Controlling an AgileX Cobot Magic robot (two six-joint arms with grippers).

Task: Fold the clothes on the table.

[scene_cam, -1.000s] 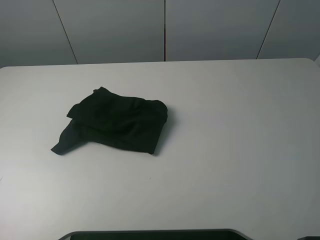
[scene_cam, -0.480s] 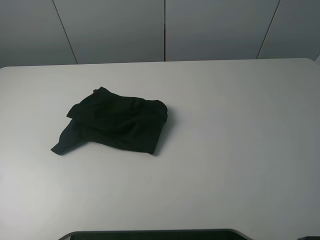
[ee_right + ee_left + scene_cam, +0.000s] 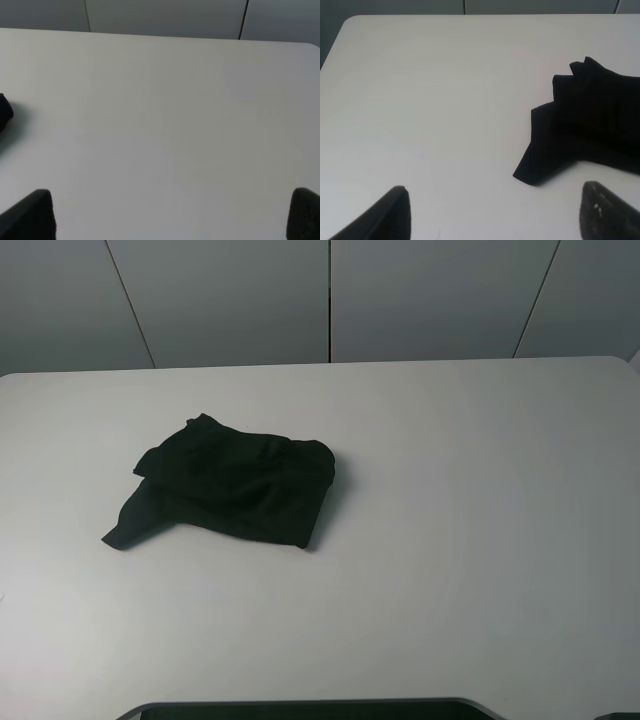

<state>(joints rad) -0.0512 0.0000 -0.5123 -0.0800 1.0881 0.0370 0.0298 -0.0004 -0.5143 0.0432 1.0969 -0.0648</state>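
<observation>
On my left wrist camera I see the left gripper (image 3: 495, 212) with its two dark fingertips (image 3: 395, 210) spread wide, nothing between them but bare white worktop (image 3: 420, 100). It hangs above the surface, holding nothing. Just past the tips, off toward one finger, lies a corner of the single black T-shirt (image 3: 580, 130), apart from both fingers.

On my right wrist camera the right gripper (image 3: 172, 215) is also wide open, its two fingertips (image 3: 35, 215) at the frame's lower corners, and it too is empty. Most of that view is plain worktop; only a small sliver of the shirt shows at the left edge, well apart from this gripper.

From the high camera I count one garment: the T-shirt (image 3: 230, 490) is a crumpled, loosely bunched heap left of the middle of the worktop (image 3: 480, 540), with one flap trailing out toward the near left. I cannot make out any print or label on it. Neither arm shows in this view. Behind the worktop stands a grey panelled wall (image 3: 330, 300) with four panels visible.
</observation>
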